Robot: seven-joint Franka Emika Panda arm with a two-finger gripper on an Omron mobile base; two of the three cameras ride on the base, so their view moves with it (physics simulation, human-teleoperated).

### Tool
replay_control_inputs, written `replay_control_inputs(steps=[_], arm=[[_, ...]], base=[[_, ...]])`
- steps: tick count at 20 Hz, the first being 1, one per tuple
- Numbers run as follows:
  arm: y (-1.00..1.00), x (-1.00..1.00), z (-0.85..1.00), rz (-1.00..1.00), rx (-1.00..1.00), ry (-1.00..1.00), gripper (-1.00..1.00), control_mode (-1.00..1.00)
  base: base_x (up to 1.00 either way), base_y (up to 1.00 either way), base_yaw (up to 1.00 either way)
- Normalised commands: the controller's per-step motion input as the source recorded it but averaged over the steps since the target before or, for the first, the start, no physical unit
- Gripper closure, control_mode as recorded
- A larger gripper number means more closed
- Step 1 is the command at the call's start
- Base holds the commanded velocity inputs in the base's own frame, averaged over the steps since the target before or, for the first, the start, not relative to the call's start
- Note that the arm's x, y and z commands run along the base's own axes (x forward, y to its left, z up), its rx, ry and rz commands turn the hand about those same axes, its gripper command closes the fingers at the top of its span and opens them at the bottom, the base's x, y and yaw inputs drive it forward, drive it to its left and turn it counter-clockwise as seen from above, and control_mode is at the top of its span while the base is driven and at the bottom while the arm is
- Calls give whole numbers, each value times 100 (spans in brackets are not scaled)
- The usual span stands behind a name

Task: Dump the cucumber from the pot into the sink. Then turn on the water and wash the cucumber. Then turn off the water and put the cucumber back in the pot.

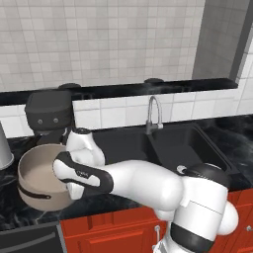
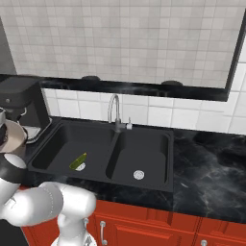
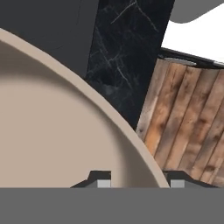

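**Pot on counter, cucumber in left basin**

Black marble counter (image 2: 211, 158), white tile wall behind, red cabinets (image 2: 158, 228) below. Coffee machine (image 1: 49, 114) stands at 12 o'clock of the pot (image 1: 37, 179), just beside it. Pot sits upright left of the sink (image 2: 103, 151). Faucet (image 2: 114, 111) rises behind the divider. Cucumber (image 2: 78, 161) lies in the left basin, by the drain. Gripper (image 3: 133, 181) is at the pot's rim: fingertips (image 3: 101, 180) spread apart, one on each side of the wall; contact unclear.
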Motion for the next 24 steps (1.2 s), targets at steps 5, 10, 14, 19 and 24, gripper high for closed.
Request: replay_control_inputs(steps=[5,10,14,19,24], arm=[[0,19,-24,-12,-4,3,100,-100],[0,0,-12,-12,-5,0,-100,-100],[0,0,-2,-11,-4,0,-100,-100],[-5,0,0,-9,0,-1,-100,-100],[-1,0,9,-2,0,-11,-100,-100]], base=[[0,0,0],[0,0,0],[0,0,0],[0,0,0],[0,0,0]])
